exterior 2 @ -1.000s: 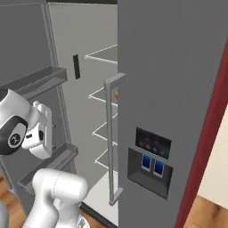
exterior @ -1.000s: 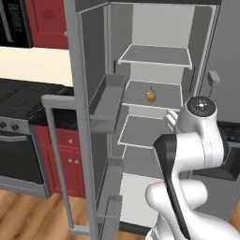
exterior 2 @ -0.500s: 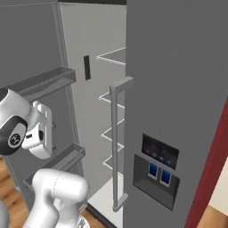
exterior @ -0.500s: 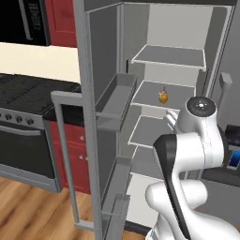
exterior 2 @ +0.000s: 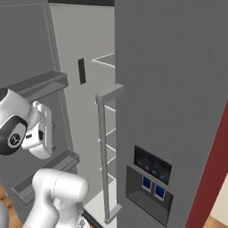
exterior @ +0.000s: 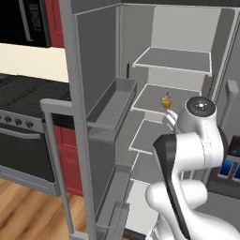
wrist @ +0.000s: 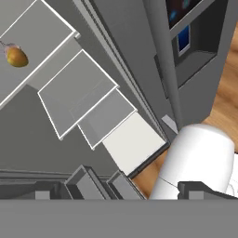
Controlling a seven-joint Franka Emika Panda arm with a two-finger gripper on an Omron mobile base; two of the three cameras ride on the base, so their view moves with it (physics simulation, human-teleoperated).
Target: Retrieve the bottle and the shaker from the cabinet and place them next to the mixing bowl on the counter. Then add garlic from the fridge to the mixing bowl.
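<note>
The garlic [exterior: 166, 101], a small yellow-orange bulb, lies on the second shelf [exterior: 150, 98] of the open fridge; in the hand view the garlic [wrist: 16, 56] is at the upper left. My gripper [wrist: 123, 193] is open with nothing between its fingers, held well back from the shelves and below the bulb's level. From the right base view the hand [exterior 2: 42, 133] hangs in front of the inner side of the open fridge door. The bottle, the shaker, the mixing bowl and the cabinet are out of view.
The open fridge door [exterior: 89, 108] with its bins [exterior: 115, 105] stands left of the arm. A black stove [exterior: 18, 101] and a red drawer front [exterior: 70, 154] lie further left. The closed door with dispenser [exterior 2: 151, 178] and long handle [exterior 2: 102, 151] is on the right.
Both base views have shifted and the fridge looks larger: the base has driven closer. The arm keeps the same pose on the base and the garlic has stayed on its shelf.
</note>
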